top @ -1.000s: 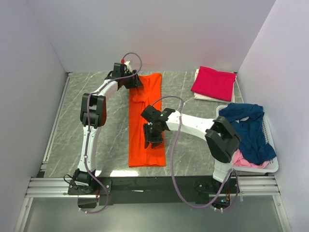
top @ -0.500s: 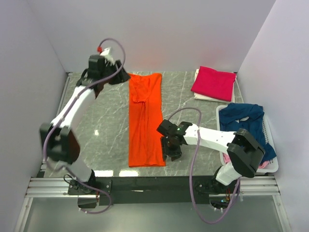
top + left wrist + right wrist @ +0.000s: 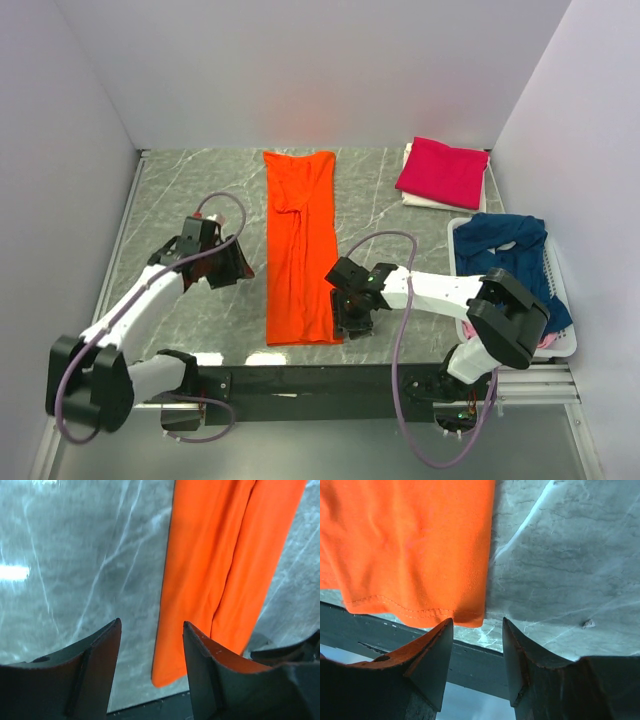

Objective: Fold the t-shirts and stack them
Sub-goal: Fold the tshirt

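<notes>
A bright orange t-shirt (image 3: 301,245) lies folded into a long strip down the middle of the table. It also shows in the left wrist view (image 3: 220,565) and the right wrist view (image 3: 410,545). My left gripper (image 3: 238,268) is open and empty, left of the strip near its lower half. My right gripper (image 3: 352,322) is open and empty, over the strip's near right corner. A folded magenta-pink t-shirt (image 3: 443,171) lies at the back right on a pale folded one (image 3: 425,199). A navy blue t-shirt (image 3: 515,268) and a pale pink one (image 3: 510,335) lie in the white basket (image 3: 562,342).
The table's near edge with the black rail (image 3: 320,378) runs just below the orange strip's hem. The basket stands at the right edge. White walls close in the back and both sides.
My left arm has swung from the strip's far left corner down to the near left of the table. My right gripper has moved from the strip's middle to its near right corner.
</notes>
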